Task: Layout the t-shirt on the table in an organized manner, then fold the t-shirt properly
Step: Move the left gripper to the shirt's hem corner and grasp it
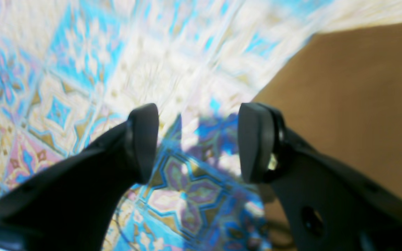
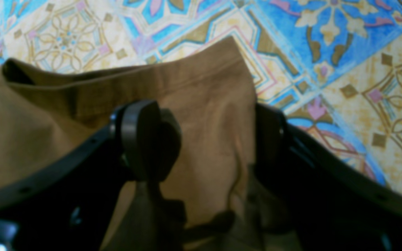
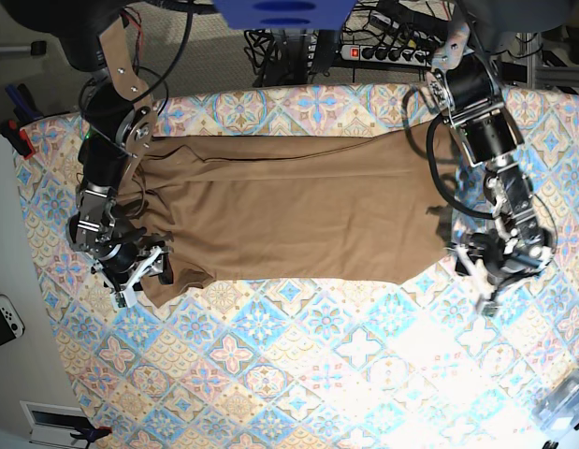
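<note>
T-shirt (image 3: 289,210) spread flat across the far half of the patterned desk (image 3: 298,365), its length running left to right. My right tool (image 2: 204,139), at the shirt's near left corner, is spread wide above the cloth, gripping nothing. My left tool (image 1: 197,143) hangs spread over bare desk beside the shirt's near right edge.
</note>
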{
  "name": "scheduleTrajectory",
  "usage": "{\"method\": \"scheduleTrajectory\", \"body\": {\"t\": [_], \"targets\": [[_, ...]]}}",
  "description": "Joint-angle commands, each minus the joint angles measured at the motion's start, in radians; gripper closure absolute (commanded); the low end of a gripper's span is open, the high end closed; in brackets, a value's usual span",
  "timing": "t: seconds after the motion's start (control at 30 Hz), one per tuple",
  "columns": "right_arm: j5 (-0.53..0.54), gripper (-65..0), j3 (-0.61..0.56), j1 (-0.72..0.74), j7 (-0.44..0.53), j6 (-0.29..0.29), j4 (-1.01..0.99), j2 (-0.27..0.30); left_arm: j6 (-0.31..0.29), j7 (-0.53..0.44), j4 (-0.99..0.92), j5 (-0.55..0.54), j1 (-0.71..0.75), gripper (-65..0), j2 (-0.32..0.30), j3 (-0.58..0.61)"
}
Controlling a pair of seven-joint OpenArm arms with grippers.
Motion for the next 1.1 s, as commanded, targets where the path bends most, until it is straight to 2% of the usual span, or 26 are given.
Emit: {"method": "scheduleTrajectory", "body": {"t": [0.0, 0.13, 0.27, 0.43, 0.5, 0.57, 0.67, 0.73, 0.87, 1.07], "targets": [[-0.040, -38.9, -0.001, 0.004, -0.065, 0.005, -0.002, 0.005, -0.001, -0.058, -0.030, 0.002, -0.035, -35.5, -0.001, 0.023], [-0.040, -38.9, 0.001, 0.004, -0.068, 0.005, -0.002, 0.005, -0.001, -0.154, -0.190, 0.066, -0.069, -35.5, 0.003, 0.071], [-0.040, -38.9, -0.001, 0.002, -0.104, 0.005, -0.002, 0.005, -0.001, -0.167, -0.316, 0.066, -0.107, -35.5, 0.003, 0.068], [-0.040, -38.9, -0.001, 0.002, -0.104, 0.005, -0.002, 0.005, -0.001, -0.170, -0.393, 0.068, -0.121, -35.1, -0.004, 0.072], [-0.040, -38.9, -0.001, 0.002, -0.104, 0.005, -0.002, 0.005, -0.001, -0.200, -0.409, 0.069, -0.118, -33.6, -0.003, 0.075], [-0.040, -38.9, -0.001, 0.002, -0.104, 0.005, -0.002, 0.005, -0.001, -0.230, -0.428, 0.069, -0.109, -25.3, 0.002, 0.075], [-0.040, -38.9, -0.001, 0.002, -0.104, 0.005, -0.002, 0.005, -0.001, -0.257, -0.429, 0.068, -0.098, -0.7, 0.011, 0.072], [-0.040, -38.9, -0.001, 0.004, -0.104, 0.005, -0.002, 0.005, -0.001, -0.263, -0.428, 0.068, -0.097, 0.0, 0.023, 0.066], [-0.040, -38.9, -0.001, 0.004, -0.104, 0.005, -0.002, 0.005, -0.001, -0.262, -0.342, 0.068, -0.051, 0.0, 0.029, 0.072], [-0.040, -38.9, -0.001, 0.004, -0.104, 0.005, -0.002, 0.005, -0.001, -0.263, 0.094, 0.069, 0.183, 0.0, 0.066, 0.094]]}}
